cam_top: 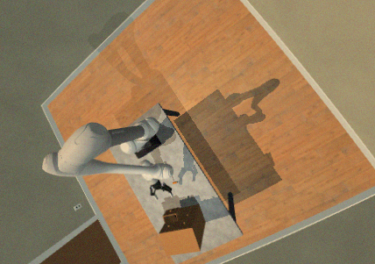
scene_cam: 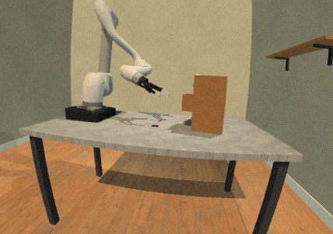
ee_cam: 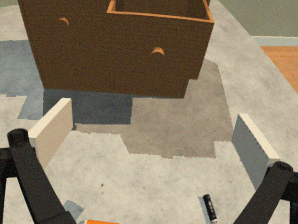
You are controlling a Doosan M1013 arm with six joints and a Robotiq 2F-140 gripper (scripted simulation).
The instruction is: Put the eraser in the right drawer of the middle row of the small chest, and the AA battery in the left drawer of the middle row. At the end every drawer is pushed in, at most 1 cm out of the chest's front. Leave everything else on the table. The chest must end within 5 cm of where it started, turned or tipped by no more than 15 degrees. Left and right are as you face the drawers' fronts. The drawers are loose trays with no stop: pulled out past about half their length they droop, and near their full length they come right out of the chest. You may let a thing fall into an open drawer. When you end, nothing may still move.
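Observation:
The chest (cam_top: pixel 180 241) (scene_cam: pixel 209 104) (ee_cam: pixel 75 60) stands upright. Its right middle drawer (scene_cam: pixel 187 103) (ee_cam: pixel 165 34) is pulled out partway; what shows of its inside is bare. The left middle drawer's knob (ee_cam: pixel 63 21) is visible, and that drawer looks pushed in. The AA battery (scene_cam: pixel 155 126) (ee_cam: pixel 210 207), black with a light end, lies on the table. The orange piece (cam_top: pixel 175 182) (scene_cam: pixel 159 120) (ee_cam: pixel 102 222), apparently the eraser, lies to its left in the wrist view, cut off by the frame. My gripper (cam_top: pixel 162 195) (scene_cam: pixel 162 94) (ee_cam: pixel 153 120) is open and empty, above the table in front of the chest.
The grey table (cam_top: pixel 173 154) (scene_cam: pixel 128 137) carries the arm's black base (scene_cam: pixel 90 113) at its other end. A tiny light thing (scene_cam: pixel 198 75) shows at the chest's top front edge. A wall shelf (scene_cam: pixel 303 47) is at the right in the exterior view.

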